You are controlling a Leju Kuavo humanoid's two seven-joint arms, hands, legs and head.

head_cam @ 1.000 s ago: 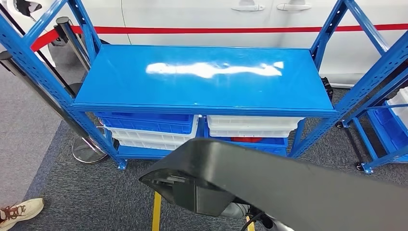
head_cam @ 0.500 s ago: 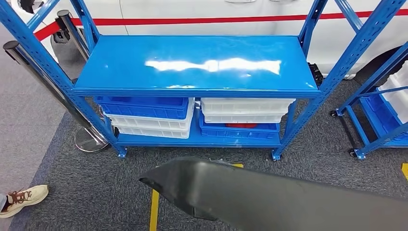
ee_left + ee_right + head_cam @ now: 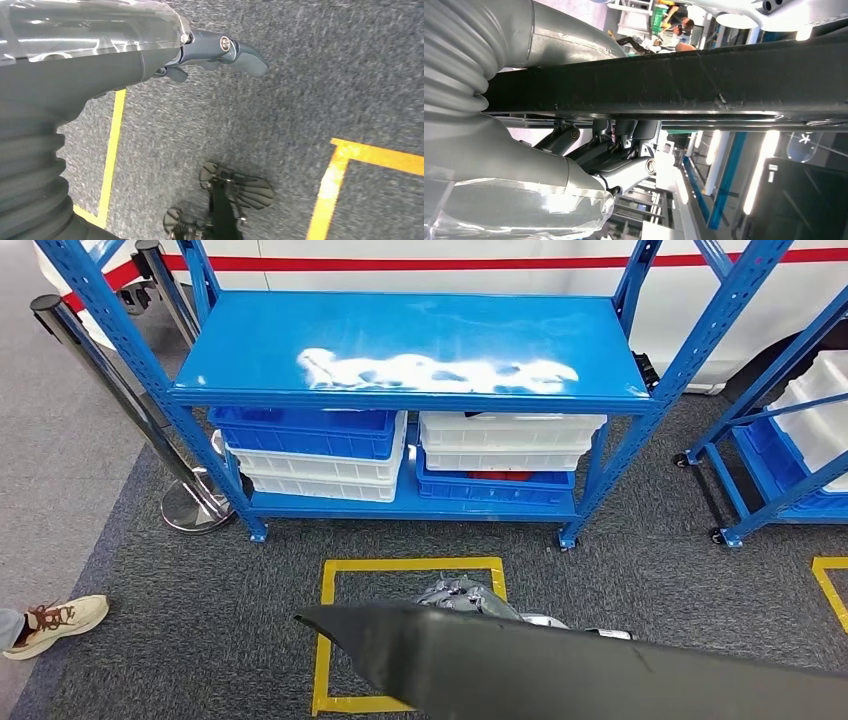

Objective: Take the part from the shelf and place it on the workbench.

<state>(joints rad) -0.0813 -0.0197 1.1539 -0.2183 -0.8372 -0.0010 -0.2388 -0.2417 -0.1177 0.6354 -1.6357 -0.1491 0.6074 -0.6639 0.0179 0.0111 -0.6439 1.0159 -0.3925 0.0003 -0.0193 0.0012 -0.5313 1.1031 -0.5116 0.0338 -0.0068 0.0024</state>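
Note:
A long black part [image 3: 560, 665] lies across the bottom of the head view, its pointed end toward the left. In the right wrist view my right hand [image 3: 614, 150] grips this black part [image 3: 704, 80], the fingers wrapped around its edge. My left hand [image 3: 220, 52] hangs over the grey carpet with its thumb out and holds nothing. The blue shelf [image 3: 400, 340] stands ahead with a bare, shiny top board.
Blue and white bins [image 3: 310, 445] are stacked on the shelf's lower level. A stanchion [image 3: 190, 505] stands by its left post, and a person's shoe [image 3: 55, 625] is at far left. A yellow taped square [image 3: 330, 580] marks the carpet. Another blue rack [image 3: 790, 440] stands at right.
The camera has moved back from the shelf, which now looks smaller and farther. The yellow floor square has come into view. The black part sits lower in the picture.

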